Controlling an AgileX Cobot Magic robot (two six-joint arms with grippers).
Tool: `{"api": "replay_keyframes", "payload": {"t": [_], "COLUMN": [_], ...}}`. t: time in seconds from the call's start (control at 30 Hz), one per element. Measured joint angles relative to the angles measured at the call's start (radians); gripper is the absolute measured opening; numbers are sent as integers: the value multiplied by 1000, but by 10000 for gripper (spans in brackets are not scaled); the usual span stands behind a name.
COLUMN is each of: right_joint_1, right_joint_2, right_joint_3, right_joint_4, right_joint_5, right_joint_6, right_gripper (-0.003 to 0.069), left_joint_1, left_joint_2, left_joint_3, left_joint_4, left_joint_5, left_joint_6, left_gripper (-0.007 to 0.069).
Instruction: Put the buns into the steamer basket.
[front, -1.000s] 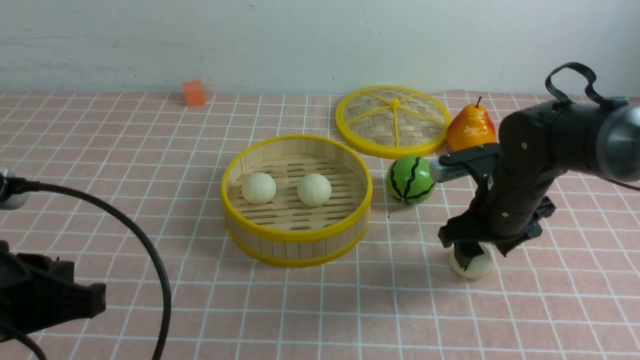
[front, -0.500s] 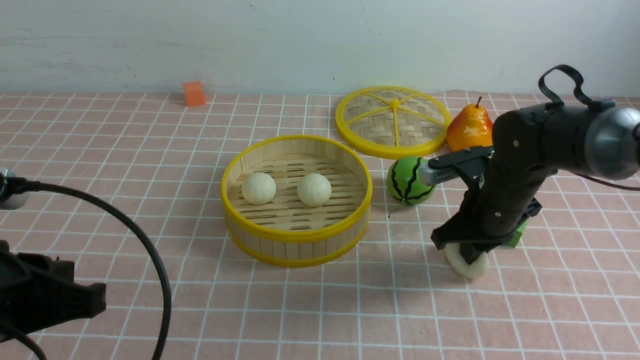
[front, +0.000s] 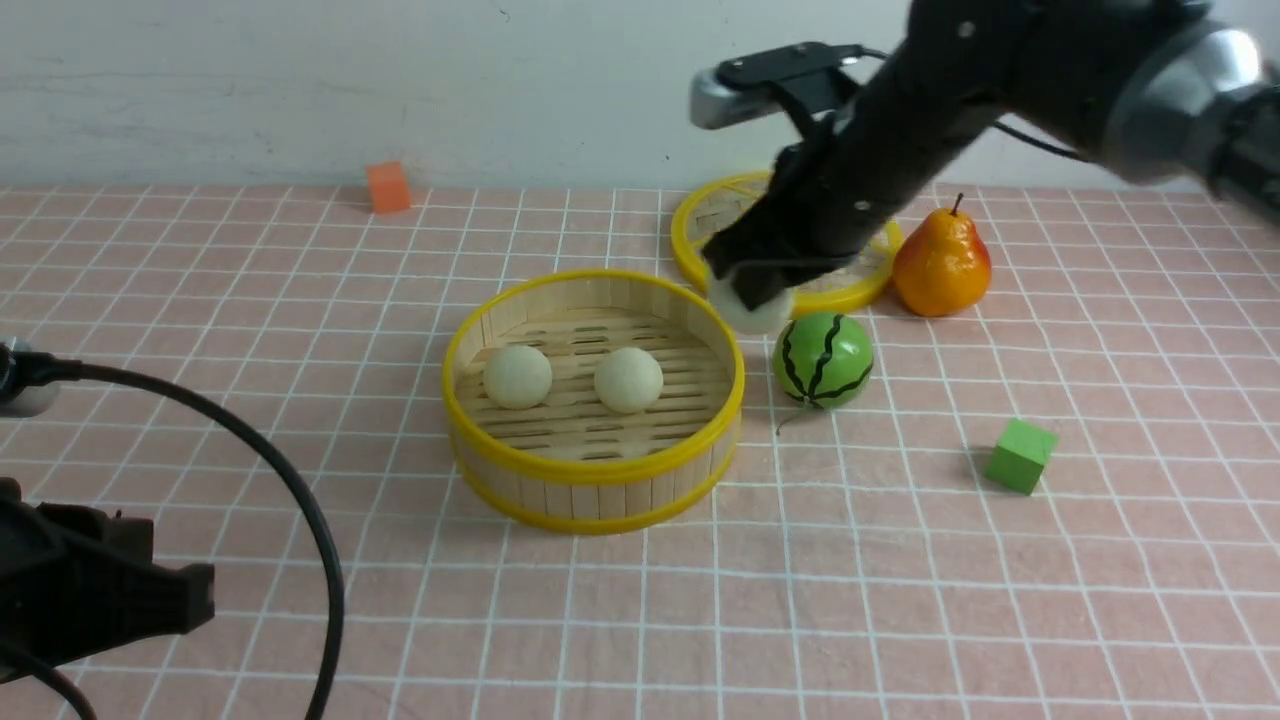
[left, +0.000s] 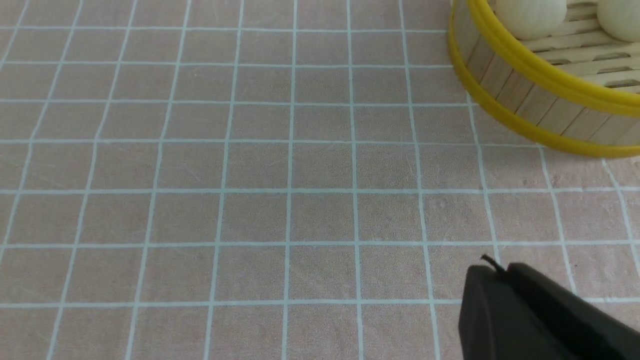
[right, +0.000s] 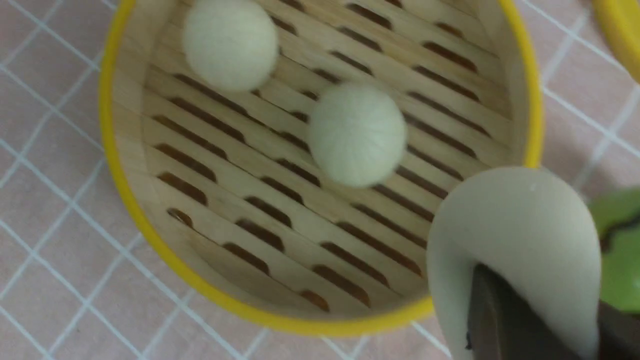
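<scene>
The steamer basket (front: 596, 470) stands mid-table with two buns (front: 517, 376) (front: 628, 379) on its slatted floor. A third bun (front: 752, 308) hangs in the air just above the basket's far right rim, and my right gripper (front: 750, 290) is shut on it. In the right wrist view this held bun (right: 515, 230) fills the space between the fingers, over the basket's rim (right: 115, 165) and beside the two lying buns (right: 230, 42) (right: 356, 134). My left gripper (left: 492, 272) is shut and empty, well above the cloth near the front left (front: 190, 598), away from the basket (left: 525, 95).
A striped toy watermelon (front: 822, 359) sits right beside the basket, under the right arm. Behind it are the woven lid (front: 700, 225) and a pear (front: 941, 262). A green cube (front: 1020, 456) lies to the right, an orange cube (front: 387, 186) at the back. The left arm's cable (front: 300, 500) loops at the front.
My right gripper has closed on the bun at the right front, lifted it and carried it up and left to the basket's rim. The green cube now shows. The left arm stays put.
</scene>
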Motion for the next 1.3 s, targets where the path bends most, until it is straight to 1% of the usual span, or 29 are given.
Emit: {"api": "replay_keyframes", "payload": {"t": [0.07,0.27,0.37,0.4,0.47,0.53,0.57,0.63,0.67,0.7,0.73,0.8,0.93,1.1,1.2,1.3], "right_joint_1": [25,31,30,30,30,30,30,30,30,30,30,30,30,30,30,32], "right_joint_2": [75,195,217,218,218,218,218,216,214,206,204,183,163,157,160,160], "right_joint_3": [-47,-82,-83,-84,-87,-88,-91,-91,-91,-91,-91,-97,-115,-122,-122,-122], "right_joint_4": [-8,-31,-36,-37,-38,-38,-38,-38,-38,-38,-38,-38,-40,-56,-52,-17], "right_joint_5": [-9,-44,-55,-55,-56,-56,-56,-58,-58,-56,-56,-55,-53,-45,-44,-56], "right_joint_6": [0,22,26,29,41,43,56,65,65,66,66,67,68,68,65,30], "right_gripper": [21,46,92,115,184,222,288,374,382,451,458,531,555,538,489,437], "left_joint_1": [0,0,0,0,0,0,0,0,0,0,0,0,0,0,0,0], "left_joint_2": [0,0,0,0,0,0,0,0,0,0,0,0,0,0,0,0], "left_joint_3": [0,0,0,0,0,0,0,0,0,0,0,0,0,0,0,0], "left_joint_4": [-3,-15,-18,-18,-18,-18,-18,-19,-19,-19,-19,-19,-19,-19,-20,-22], "left_joint_5": [0,-1,-2,-3,-3,-4,-4,-4,-4,-4,-4,-5,-5,-6,-6,-7], "left_joint_6": [0,0,0,0,0,0,0,0,0,0,0,0,0,0,0,0], "left_gripper": [29,34,36,36,36,36,38,39,38,39,39,40,45,50,50,50]}}
